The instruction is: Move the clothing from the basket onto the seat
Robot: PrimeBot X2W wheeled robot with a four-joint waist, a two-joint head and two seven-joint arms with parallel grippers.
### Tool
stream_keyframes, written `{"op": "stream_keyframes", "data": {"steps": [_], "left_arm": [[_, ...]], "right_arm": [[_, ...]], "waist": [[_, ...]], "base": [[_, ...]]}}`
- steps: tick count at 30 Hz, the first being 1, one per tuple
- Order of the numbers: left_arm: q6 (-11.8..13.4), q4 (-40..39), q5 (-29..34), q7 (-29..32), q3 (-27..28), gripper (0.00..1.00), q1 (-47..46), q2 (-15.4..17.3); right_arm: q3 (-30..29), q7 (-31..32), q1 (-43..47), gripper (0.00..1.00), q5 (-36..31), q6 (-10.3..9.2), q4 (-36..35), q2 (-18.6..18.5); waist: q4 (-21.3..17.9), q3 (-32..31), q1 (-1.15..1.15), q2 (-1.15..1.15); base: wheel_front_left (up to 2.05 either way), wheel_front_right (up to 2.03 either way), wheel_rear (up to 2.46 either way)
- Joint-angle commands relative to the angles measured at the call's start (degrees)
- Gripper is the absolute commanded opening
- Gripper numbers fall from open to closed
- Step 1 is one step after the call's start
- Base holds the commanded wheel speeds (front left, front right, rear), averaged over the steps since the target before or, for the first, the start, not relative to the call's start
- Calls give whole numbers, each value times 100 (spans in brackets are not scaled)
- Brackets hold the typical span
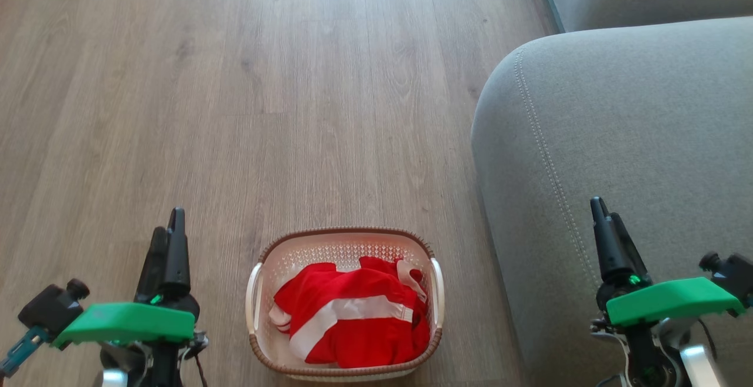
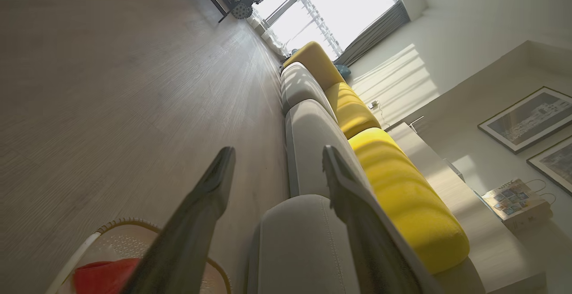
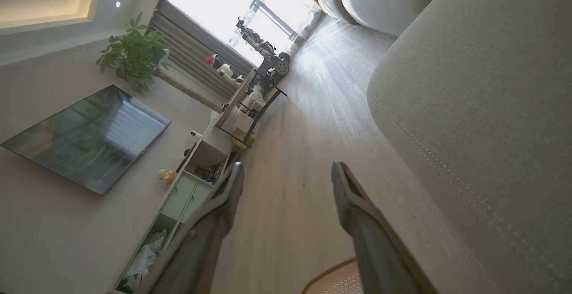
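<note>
The clothing (image 1: 353, 316), a crumpled bright red heap with a broad white stripe and white trim, lies in the cream perforated basket (image 1: 436, 293). The basket sits to the right of the left end effector (image 1: 167, 222) and to the left of the right end effector (image 1: 606, 209), which is by the grey seat (image 1: 617, 128). The folds hide how many garments there are, and both end effectors point forward, fingers spread wide and empty.

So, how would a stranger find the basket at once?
Start at the grey seat on the right. On the wooden floor left of it stands the basket. It is cream-white with a brown rim, holding red clothing with white stripes.
</note>
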Motion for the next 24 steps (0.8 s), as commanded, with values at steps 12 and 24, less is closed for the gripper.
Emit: {"op": "stream_keyframes", "data": {"steps": [12, 24], "left_arm": [[-20, -368, 1180, -253, -26, 100, -155, 119], [40, -342, 2087, -438, -40, 100, -125, 107]], "right_arm": [[177, -275, -206, 100, -1214, 32, -348, -152], [340, -463, -202, 100, -2010, 36, -350, -210]], "waist": [[-11, 8, 0, 0], [-39, 9, 0, 0]], "base": [[0, 0, 0], [0, 0, 0]]}}
